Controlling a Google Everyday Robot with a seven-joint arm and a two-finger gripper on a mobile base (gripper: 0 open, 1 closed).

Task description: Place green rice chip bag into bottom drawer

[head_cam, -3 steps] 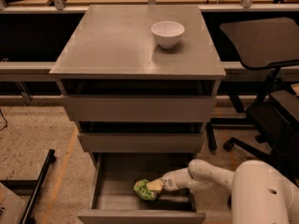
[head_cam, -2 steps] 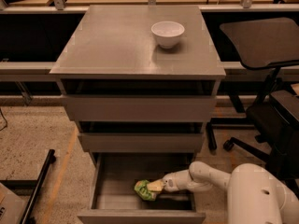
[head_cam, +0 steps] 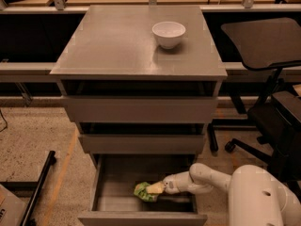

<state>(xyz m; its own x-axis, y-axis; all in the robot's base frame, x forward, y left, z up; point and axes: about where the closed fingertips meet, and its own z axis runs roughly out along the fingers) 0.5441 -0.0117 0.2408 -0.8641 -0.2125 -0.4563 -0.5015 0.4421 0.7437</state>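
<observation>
The green rice chip bag (head_cam: 142, 191) lies inside the open bottom drawer (head_cam: 113, 192), near the middle of its grey floor. My gripper (head_cam: 154, 188) reaches into the drawer from the right on the white arm (head_cam: 207, 179) and sits right against the bag's right side, its pale fingertips overlapping the bag. The two shallower drawers above, the top drawer (head_cam: 139, 109) and the middle drawer (head_cam: 141, 143), are pushed in.
A white bowl (head_cam: 169, 33) stands on the cabinet top (head_cam: 117, 46) at the back right. Black office chairs (head_cam: 268, 79) stand to the right of the cabinet. A black bar (head_cam: 40, 185) lies on the speckled floor at the left.
The arm has shifted slightly left and lower in the drawer; the bag stays at about the same spot on the drawer floor.
</observation>
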